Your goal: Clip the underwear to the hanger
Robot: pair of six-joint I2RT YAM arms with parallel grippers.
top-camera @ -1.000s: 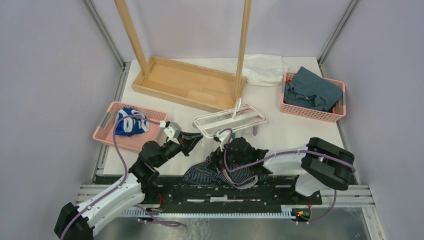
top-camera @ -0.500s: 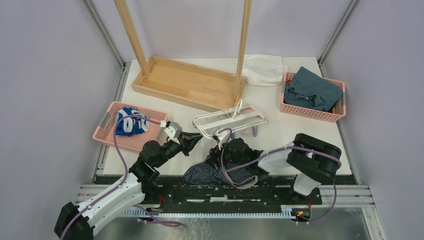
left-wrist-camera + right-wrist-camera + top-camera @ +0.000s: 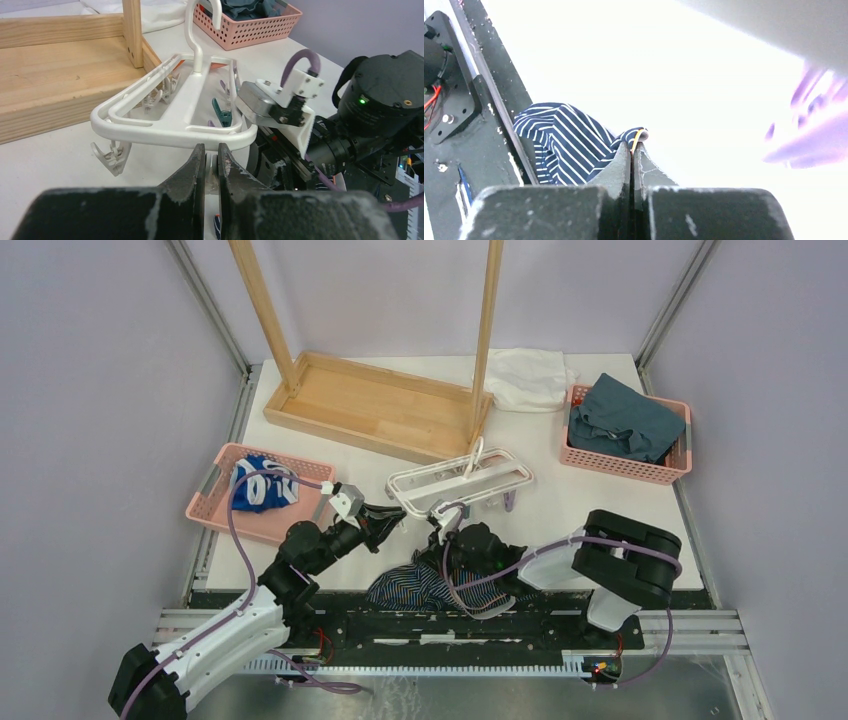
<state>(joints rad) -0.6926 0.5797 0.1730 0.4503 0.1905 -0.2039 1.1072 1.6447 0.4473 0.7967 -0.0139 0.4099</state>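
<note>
Underwear, dark navy pinstriped boxer shorts with orange trim: crumpled heap at the near edge of the white table, partly over the black base rail, just below the hanger. Soft, light, floppy cloth, so it will sag and fold wherever it isn't held. The hem or waistband edge is the best place to grab, since it's doubled fabric and less slippery. My right gripper has its jaws pressed together on exactly that, an orange-trimmed edge raised into a small peak, with the rest draping down and to the left in the wrist view. From above, the heap's long axis runs roughly left-right along the table edge, and the pinched peak points away from me toward the hanger.

The hanger is a white plastic rectangular drying frame, held level above the table with its long axis about left-right, its hook toward the tall wooden rack and its clips dangling off the rails. My left gripper sits at the near rail with only a narrow slit between its jaws. I can't tell if a clip is in it.
</note>
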